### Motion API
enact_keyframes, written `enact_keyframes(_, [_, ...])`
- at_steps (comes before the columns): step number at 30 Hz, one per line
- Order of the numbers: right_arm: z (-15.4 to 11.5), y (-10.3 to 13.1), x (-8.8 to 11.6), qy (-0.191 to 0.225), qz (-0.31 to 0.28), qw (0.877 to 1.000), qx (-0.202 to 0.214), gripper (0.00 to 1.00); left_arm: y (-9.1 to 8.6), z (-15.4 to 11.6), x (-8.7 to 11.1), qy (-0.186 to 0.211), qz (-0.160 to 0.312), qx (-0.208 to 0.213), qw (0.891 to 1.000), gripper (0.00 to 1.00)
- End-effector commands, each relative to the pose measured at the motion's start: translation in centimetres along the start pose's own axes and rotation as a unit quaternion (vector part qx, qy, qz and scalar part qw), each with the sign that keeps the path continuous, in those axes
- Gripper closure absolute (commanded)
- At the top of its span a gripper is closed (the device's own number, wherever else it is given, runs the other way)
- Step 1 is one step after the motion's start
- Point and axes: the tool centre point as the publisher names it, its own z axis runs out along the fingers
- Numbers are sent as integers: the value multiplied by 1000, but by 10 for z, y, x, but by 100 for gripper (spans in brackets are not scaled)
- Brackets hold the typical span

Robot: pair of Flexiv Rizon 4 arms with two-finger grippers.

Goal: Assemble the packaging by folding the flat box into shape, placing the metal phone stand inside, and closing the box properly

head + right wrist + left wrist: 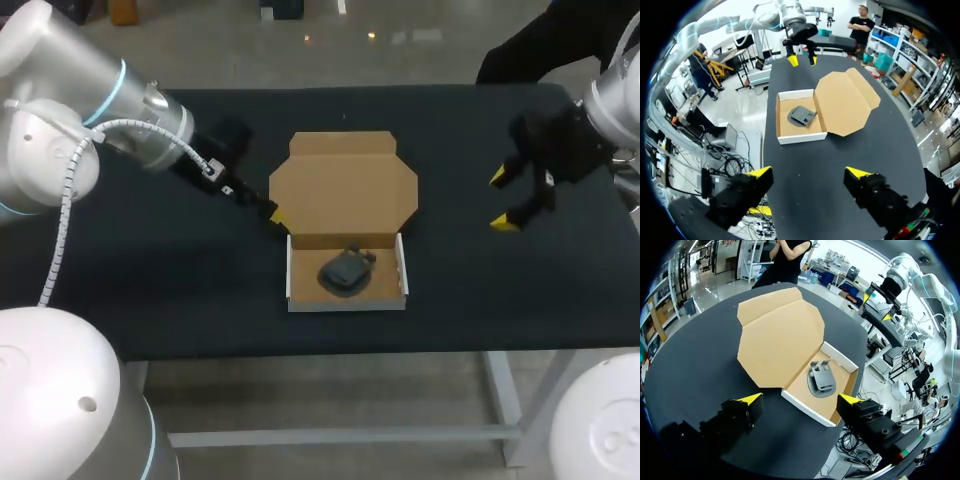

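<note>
The cardboard box stands folded into a shallow tray (291, 272) with white outer walls; its brown lid (345, 185) lies flat open behind it. A dark grey metal phone stand (346, 270) lies inside the tray. My left gripper (270, 210) hangs open at the lid's left edge, just behind the tray's left corner. In the left wrist view the gripper (800, 399) is spread over the near corner of the tray (805, 405), with the stand (821, 380) and lid (780, 340) ahead. My right gripper (500, 200) is open and empty, well to the right of the box.
The black table (150, 290) is bare around the box. In the right wrist view the open gripper (809, 172) faces the tray (800, 138), stand (801, 116) and lid (842, 102), with my left gripper (801, 60) beyond them.
</note>
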Motion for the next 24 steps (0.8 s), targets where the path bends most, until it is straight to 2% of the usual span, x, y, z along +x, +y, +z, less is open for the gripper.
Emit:
enact_keyframes(1, [-6, 11, -7, 23, -4, 1000, 6, 0, 0, 0, -19, 11, 13, 9, 1000, 0])
enact_keyframes(12, [-13, 31, -13, 36, -14, 999, 27, 0, -8, 9, -61, 51, 46, 29, 997, 0])
enact_keyframes(17, [-13, 38, -15, 41, -17, 999, 29, 0, -12, 13, -78, 102, 68, 36, 992, 0])
enact_keyframes(24, [-8, 44, -20, 48, -19, 998, 29, 0, -12, 13, -78, 102, 68, 36, 992, 0])
